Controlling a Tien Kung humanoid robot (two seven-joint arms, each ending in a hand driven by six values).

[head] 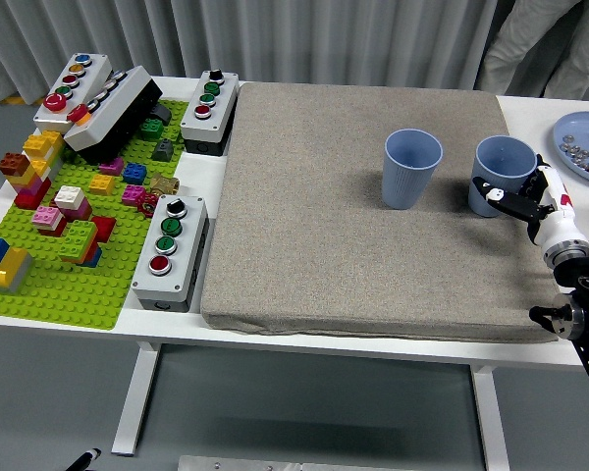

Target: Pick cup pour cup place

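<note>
Two blue cups stand upright on the grey mat (353, 206). The left cup (411, 168) stands free near the mat's middle right. The right cup (504, 169) is close to the mat's right edge. My right hand (510, 199) comes in from the lower right, and its black fingers (495, 192) curl around the lower front of the right cup, touching it. The inside of both cups shows no contents. Only a small black tip of my left arm shows, at the bottom left edge.
A green brick plate (69, 285) with several coloured bricks and grey button boxes (170, 250) fills the table's left. A blue plate (577, 132) with small items sits at the right edge. A person's legs (530, 44) stand behind the far right corner.
</note>
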